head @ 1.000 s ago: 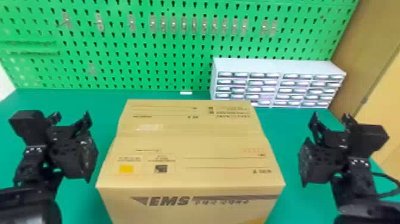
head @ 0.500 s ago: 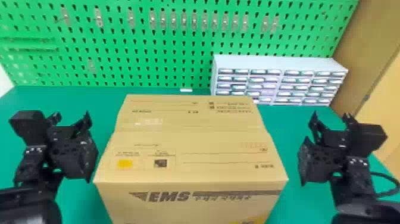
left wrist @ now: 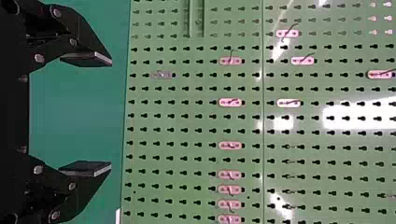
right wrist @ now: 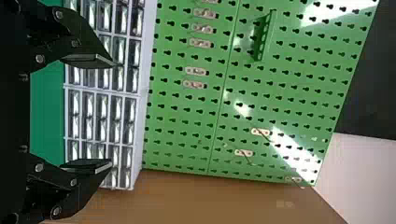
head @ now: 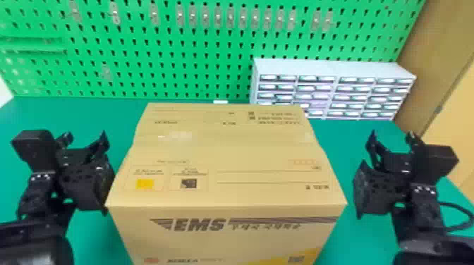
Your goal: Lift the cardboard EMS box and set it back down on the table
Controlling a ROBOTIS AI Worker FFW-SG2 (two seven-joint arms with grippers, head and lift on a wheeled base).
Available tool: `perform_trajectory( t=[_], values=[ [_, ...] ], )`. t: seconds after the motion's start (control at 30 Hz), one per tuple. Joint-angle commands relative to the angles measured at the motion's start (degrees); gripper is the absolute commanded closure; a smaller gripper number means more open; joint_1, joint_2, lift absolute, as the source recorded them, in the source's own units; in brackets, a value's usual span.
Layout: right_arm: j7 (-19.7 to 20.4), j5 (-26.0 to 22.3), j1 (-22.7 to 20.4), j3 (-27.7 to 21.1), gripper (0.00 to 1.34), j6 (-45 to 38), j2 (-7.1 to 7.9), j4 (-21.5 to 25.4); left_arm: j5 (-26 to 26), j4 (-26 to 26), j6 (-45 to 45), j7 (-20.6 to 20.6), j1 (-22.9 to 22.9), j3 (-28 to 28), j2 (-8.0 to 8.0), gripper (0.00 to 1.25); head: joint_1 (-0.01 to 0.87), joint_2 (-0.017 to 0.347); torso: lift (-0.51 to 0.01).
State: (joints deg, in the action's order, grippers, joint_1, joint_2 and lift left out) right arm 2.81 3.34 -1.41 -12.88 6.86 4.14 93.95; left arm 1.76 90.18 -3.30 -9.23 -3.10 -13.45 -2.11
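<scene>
The left gripper and right gripper, fingers wide, had seemingly sunk nearer the EMS box, its lifting still to come.

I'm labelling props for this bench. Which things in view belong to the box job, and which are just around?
Part of the job:
- cardboard EMS box
- table under it
- left gripper and right gripper, both open

Just around:
- green pegboard
- clips on it
- white drawer unit
</scene>
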Motion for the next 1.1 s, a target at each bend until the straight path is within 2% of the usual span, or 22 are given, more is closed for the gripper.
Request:
perform_trajectory(
  t=[0.0, 0.77, 1.07],
  values=[
    [0.00, 0.00, -0.17, 0.05, 0.50, 0.00, 0.08, 0.00, 0.00, -0.09, -0.04, 0.00, 0.03, 0.00, 0.00, 0.46, 0.678, -0.014, -0.058],
    [0.00, -0.26, 0.00, -0.13, 0.50, 0.00, -0.09, 0.00, 0.09, -0.09, -0.04, 0.00, 0.11, 0.09, 0.00, 0.46, 0.678, -0.014, -0.101],
    [0.00, -0.09, 0.00, -0.30, 0.50, 0.52, -0.18, 0.00, 0.27, -0.09, -0.04, 0.00, 0.03, 0.17, 0.00, 0.46, 0.678, -0.014, -0.096]
  ],
)
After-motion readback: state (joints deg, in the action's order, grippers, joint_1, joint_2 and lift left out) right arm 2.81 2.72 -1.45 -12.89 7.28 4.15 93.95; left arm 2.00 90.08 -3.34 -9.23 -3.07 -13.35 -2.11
